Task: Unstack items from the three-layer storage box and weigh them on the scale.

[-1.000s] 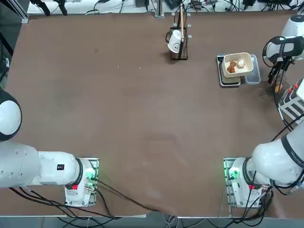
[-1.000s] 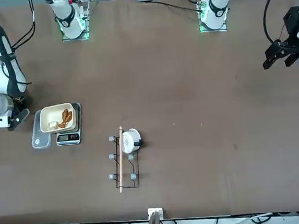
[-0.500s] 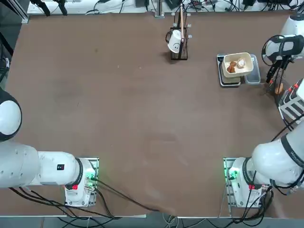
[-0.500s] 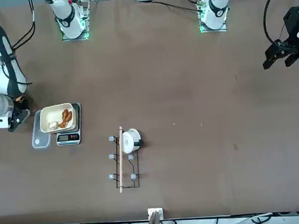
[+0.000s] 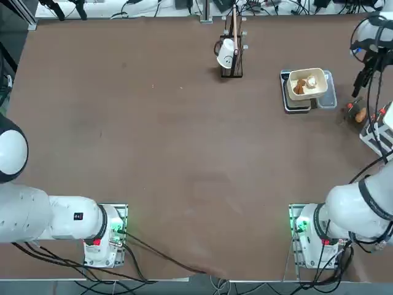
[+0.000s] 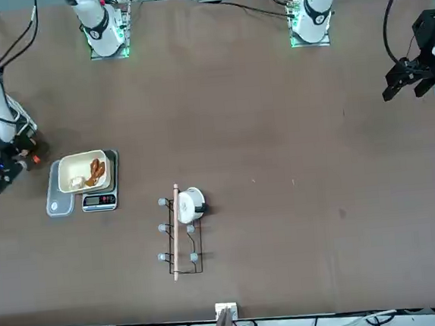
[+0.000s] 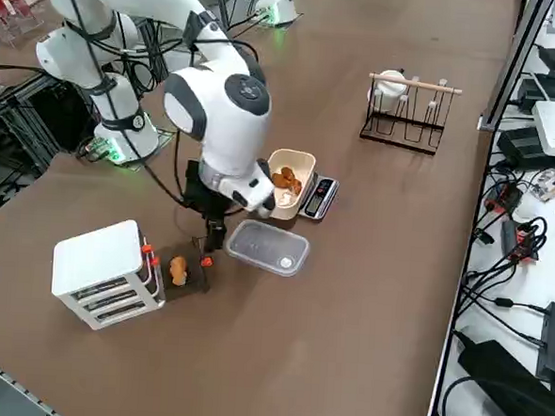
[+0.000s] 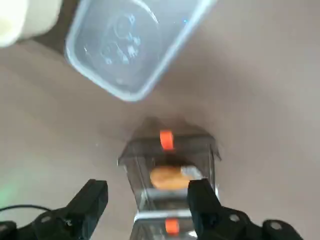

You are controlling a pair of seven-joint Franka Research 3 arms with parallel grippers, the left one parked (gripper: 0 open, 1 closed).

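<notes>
My right gripper (image 8: 146, 202) hangs open, with nothing between its fingers, just above a clear drawer (image 8: 167, 172) pulled out of the white three-layer storage box (image 7: 102, 271). An orange-brown piece (image 8: 169, 177) lies in that drawer, which has a red-orange handle (image 8: 166, 140). In the right side view the gripper (image 7: 211, 238) is between the drawer's piece (image 7: 177, 271) and the clear tray (image 7: 267, 248). The scale (image 5: 296, 103) carries a cream tub (image 5: 306, 83) holding a brown lumpy item (image 5: 299, 88) and a pale item (image 5: 311, 80).
A clear plastic tray (image 5: 328, 97) lies beside the scale, toward the storage box (image 5: 378, 134) at the table's right edge. A dark narrow stand with a white cup (image 5: 227, 54) is at the far middle. The parked left arm stays at the left.
The right gripper has opened, let go of the drawer and lifted almost straight up. The pulled-out drawer with its orange-brown piece now shows uncovered.
</notes>
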